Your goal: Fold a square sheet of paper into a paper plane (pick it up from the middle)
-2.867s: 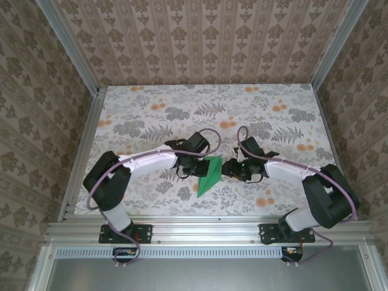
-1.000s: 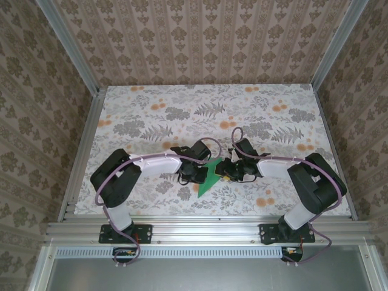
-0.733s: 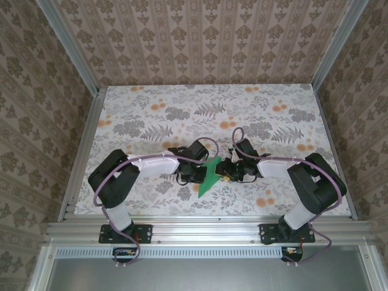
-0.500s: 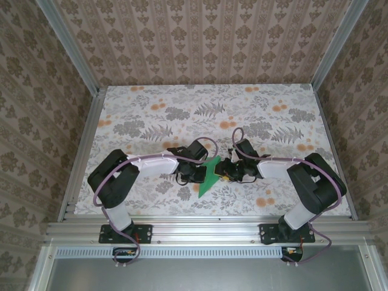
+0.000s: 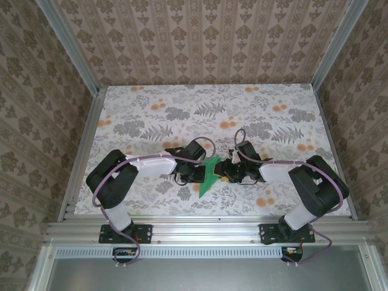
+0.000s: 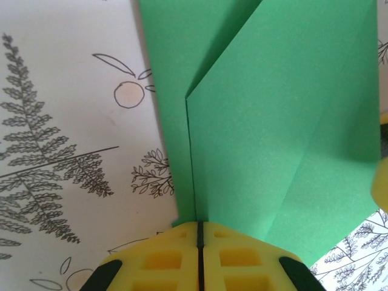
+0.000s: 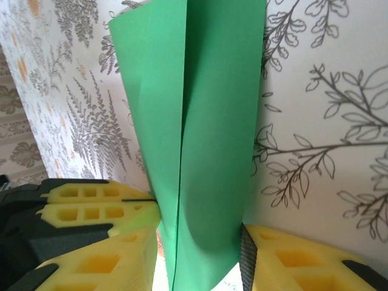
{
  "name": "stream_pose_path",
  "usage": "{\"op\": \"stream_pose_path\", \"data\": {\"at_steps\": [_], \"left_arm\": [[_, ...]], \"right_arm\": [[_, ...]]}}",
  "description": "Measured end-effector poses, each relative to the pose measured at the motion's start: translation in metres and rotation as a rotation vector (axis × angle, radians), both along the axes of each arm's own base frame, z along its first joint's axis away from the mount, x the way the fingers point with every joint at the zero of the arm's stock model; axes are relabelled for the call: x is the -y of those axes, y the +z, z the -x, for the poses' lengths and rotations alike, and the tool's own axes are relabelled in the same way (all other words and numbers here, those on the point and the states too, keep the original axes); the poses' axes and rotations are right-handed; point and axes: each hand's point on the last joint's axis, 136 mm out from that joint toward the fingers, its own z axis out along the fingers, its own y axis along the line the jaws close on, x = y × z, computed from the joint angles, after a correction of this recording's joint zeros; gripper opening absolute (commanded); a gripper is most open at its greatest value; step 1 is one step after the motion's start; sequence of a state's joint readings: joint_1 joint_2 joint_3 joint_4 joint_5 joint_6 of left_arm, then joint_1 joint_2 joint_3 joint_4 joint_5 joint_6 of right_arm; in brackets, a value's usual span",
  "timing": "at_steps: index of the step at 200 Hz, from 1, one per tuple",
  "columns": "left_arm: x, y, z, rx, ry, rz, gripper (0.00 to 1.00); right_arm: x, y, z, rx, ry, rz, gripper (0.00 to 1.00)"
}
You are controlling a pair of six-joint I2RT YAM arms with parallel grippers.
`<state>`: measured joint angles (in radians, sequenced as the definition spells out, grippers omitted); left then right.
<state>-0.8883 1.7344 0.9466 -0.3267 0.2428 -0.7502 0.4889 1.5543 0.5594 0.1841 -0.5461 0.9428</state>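
Two robot arms meet over a folded square sheet of paper (image 5: 209, 176) just below the centre of the overhead view. The bright green sliver lies on the floral tabletop (image 5: 182, 109), pointing toward the lower edge of the frame. The left gripper (image 5: 195, 174) is at its left flank and the right gripper (image 5: 228, 176) at its right. From this height the fingers' grip cannot be made out.

The wrist cameras supply the detail. In the left wrist view, the left gripper (image 6: 198, 227) sits at the bottom centre, its yellow fingers pressed together with a thin dark seam between them. The paper (image 6: 273, 121) is pinched there and fans out to the upper right. A sharp crease runs straight up from the seam, and a second fold slants across the right half, layers overlapping above the printed ferns of the tabletop (image 6: 60, 121).

The right wrist view shows the right gripper (image 7: 200, 230) with its jaws standing apart at the bottom corners. The sheet (image 7: 200, 91) rises between them as a loose, bulging fold, near upright. At the left edge, the left gripper (image 7: 142, 203) is clamped on the paper's side.
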Motion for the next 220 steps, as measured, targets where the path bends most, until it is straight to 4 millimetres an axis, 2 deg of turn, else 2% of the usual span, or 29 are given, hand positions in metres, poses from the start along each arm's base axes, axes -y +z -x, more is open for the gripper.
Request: {"op": "stream_pose_path", "data": {"at_steps": [79,112,152,220], "left_arm": [[0.006,0.000,0.000,-0.010,0.029,0.058,0.10],[0.006,0.001,0.000,-0.014,0.044,0.072,0.10],[0.005,0.001,0.001,-0.011,0.066,0.092,0.10],[0.004,0.001,0.002,-0.011,0.076,0.101,0.10]], "right_arm": [[-0.010,0.011,-0.001,0.031,-0.012,-0.061,0.44],[-0.014,0.003,0.002,0.014,-0.001,-0.055,0.44],[-0.020,-0.004,0.004,0.006,0.009,-0.055,0.38],[-0.026,-0.004,-0.003,0.030,0.007,-0.083,0.34]]}}
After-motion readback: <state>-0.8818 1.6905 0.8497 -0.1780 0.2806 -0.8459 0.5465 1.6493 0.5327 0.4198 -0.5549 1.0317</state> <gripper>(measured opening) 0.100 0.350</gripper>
